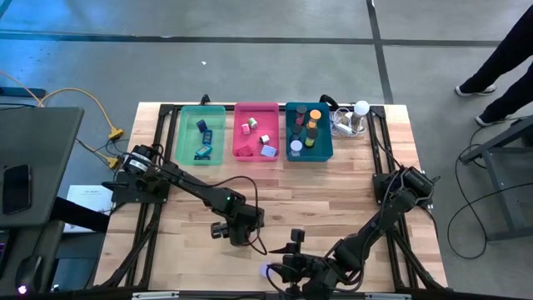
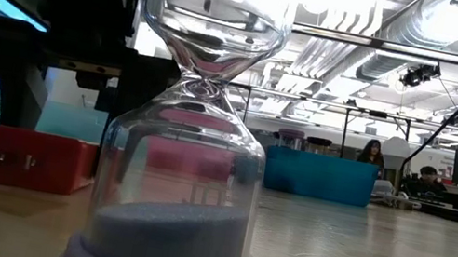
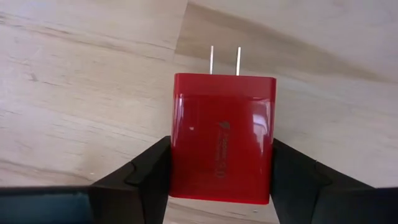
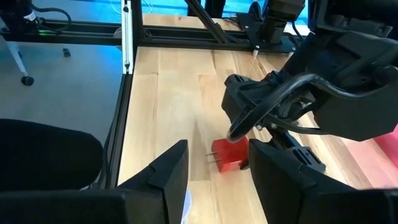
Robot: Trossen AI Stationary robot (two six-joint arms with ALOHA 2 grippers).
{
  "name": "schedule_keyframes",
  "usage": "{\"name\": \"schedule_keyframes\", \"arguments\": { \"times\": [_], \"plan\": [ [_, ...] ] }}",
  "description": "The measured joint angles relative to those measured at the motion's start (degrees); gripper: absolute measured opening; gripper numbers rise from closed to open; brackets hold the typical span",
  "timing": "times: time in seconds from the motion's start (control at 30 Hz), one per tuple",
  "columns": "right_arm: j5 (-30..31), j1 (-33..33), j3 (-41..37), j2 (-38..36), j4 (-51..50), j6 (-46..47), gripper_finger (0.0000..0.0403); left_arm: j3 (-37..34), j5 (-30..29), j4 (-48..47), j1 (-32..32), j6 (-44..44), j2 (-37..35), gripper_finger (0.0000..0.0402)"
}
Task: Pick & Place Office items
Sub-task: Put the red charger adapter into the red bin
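Observation:
A red charger block (image 3: 222, 124) with two metal prongs lies flat on the wooden table, left of the middle and toward the near edge. It also shows in the right wrist view (image 4: 228, 155) and the low view (image 2: 34, 160). My left gripper (image 1: 237, 232) stands over it, shut on it. My right gripper (image 4: 219, 149) hovers at the near edge (image 1: 291, 250), its fingers apart with nothing between them. An hourglass (image 2: 194, 141) with lavender sand stands upright on its base close to the near edge (image 1: 266, 269). My left gripper pinches the red charger between its two fingers, one on each narrow side (image 3: 177, 174), at the end away from the prongs. The fingers come slanting down from above, and the prongs (image 3: 224, 61) point away from them. The charger lies flat on the table.
Three trays stand side by side at the far edge: green (image 1: 190, 125), pink (image 1: 250, 112) and teal (image 1: 329, 143), each holding small items. A white ball with cables (image 1: 356, 112) sits right of the teal tray. Bare wood lies between the trays and the grippers.

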Motion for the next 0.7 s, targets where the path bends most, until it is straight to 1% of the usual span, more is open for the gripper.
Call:
{"name": "schedule_keyframes", "arguments": {
  "times": [0.27, 0.5, 0.7],
  "plan": [
    [0.0, 0.0, 0.0, 0.0, -0.04, -0.33, 0.0155, -0.02, 0.43, -1.28, -0.03, -0.56, -0.26, 0.0207],
    [0.01, 0.0, -0.09, 0.02, -0.04, -1.58, 0.0155, 2.21, -3.4, -6.65, 0.06, -3.24, -2.26, 0.0209],
    [-0.15, 0.11, -0.11, 0.02, 0.53, -0.06, 0.0155, 3.79, -9.3, -12.67, 0.06, -7.04, -8.06, 0.021]
  ]
}}
